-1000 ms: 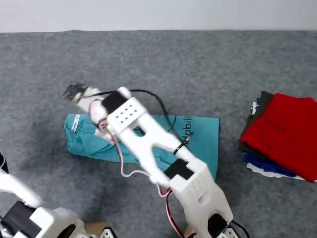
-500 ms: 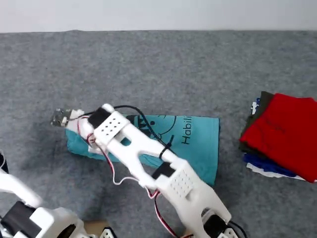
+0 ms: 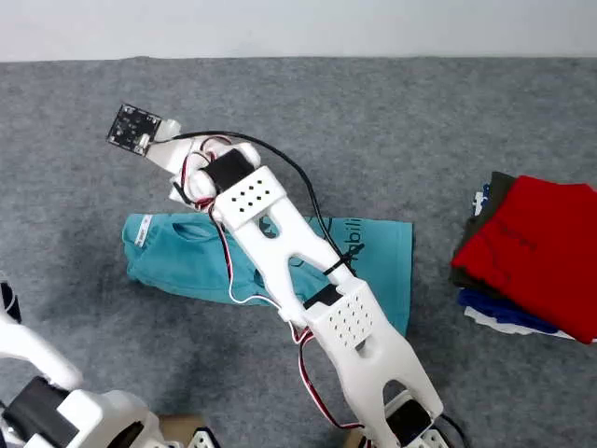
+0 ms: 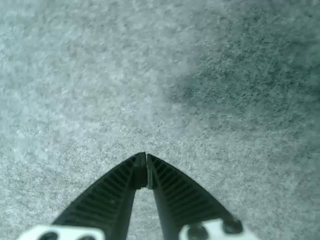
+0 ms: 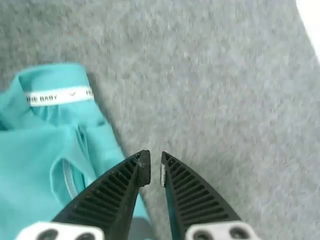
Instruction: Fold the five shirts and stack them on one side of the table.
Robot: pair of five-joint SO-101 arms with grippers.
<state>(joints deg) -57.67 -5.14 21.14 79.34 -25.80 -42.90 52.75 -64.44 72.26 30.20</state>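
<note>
Right gripper (image 5: 155, 169) barely parted, holding nothing, just off teal shirt (image 5: 40, 165) collar edge, grey table (image 5: 225, 75) beyond. Left gripper (image 4: 146, 172) closed, seemingly empty. Folded stack (image 3: 532, 257) well apart.

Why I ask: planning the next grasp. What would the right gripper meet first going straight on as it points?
Most likely the bare grey table cover, just beside the edge of the teal shirt; the right gripper points past the fabric, though depth is unclear.
</note>
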